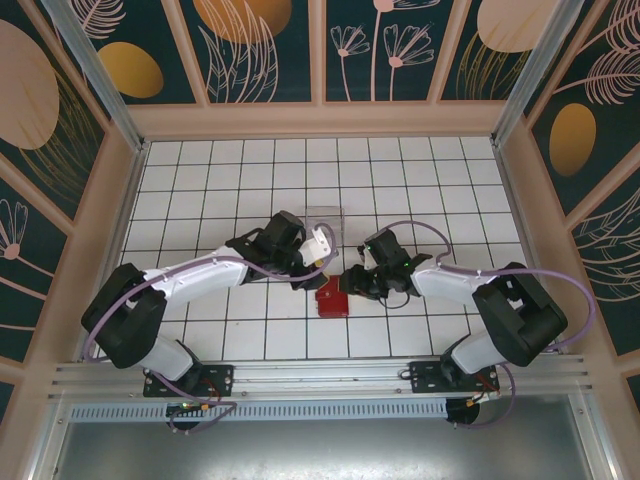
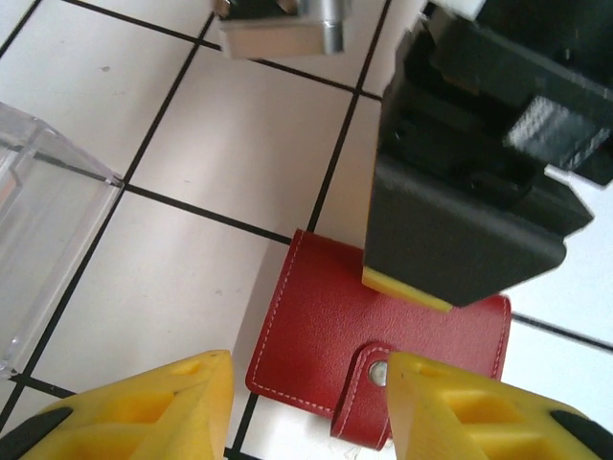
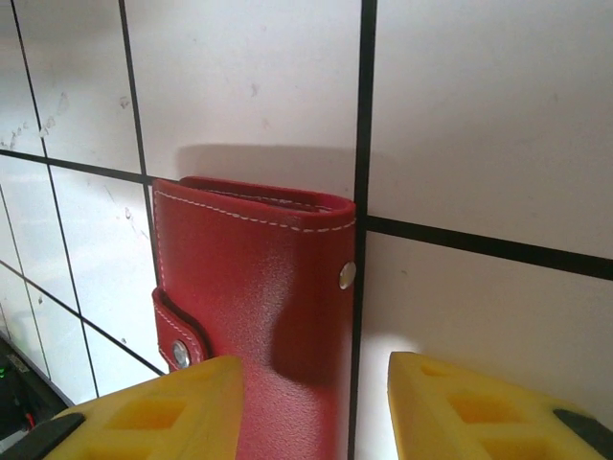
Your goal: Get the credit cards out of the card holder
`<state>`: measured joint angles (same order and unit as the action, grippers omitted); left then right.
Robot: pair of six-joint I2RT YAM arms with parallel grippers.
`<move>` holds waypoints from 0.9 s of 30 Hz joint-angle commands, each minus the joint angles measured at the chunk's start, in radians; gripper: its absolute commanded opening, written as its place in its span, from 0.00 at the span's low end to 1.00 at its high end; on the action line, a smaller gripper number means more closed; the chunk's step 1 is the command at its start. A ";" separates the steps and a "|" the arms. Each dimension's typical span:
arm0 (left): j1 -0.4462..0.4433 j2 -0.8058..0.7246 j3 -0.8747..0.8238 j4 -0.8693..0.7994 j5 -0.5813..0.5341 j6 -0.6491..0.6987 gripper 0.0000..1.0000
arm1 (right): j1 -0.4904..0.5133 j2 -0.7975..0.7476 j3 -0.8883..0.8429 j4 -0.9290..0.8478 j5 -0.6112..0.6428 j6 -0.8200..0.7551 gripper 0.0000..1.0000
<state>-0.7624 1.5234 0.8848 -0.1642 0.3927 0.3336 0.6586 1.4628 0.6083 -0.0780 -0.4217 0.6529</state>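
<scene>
The red card holder (image 1: 331, 299) lies closed on the white tiles, its tab (image 2: 372, 395) snapped down. The credit cards are hidden. My left gripper (image 2: 311, 412) is open and hovers at the holder's (image 2: 326, 331) near edge. Its right finger (image 2: 450, 407) is beside the tab's snap and its left finger (image 2: 172, 407) is over bare tile. My right gripper (image 3: 316, 412) is open too and straddles the holder (image 3: 259, 297). Its left finger (image 3: 163, 417) overlaps the tab side and its right finger (image 3: 479, 412) stands apart from the holder's edge. In the top view both grippers (image 1: 312, 274) (image 1: 350, 280) meet over the holder.
A clear plastic box (image 2: 38, 230) stands left of the holder, at the back of the two grippers in the top view (image 1: 325, 218). The right gripper's black body (image 2: 460, 211) hangs over the holder's far part. Wooden walls (image 1: 110, 200) surround the tiled floor.
</scene>
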 commanded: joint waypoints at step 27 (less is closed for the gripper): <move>-0.051 0.137 0.001 -0.037 -0.029 0.292 0.53 | -0.010 0.049 -0.007 0.061 -0.036 -0.027 0.27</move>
<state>-0.8085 1.6440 0.8551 -0.1844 0.3767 0.6064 0.6495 1.5177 0.6090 -0.0246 -0.4622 0.6346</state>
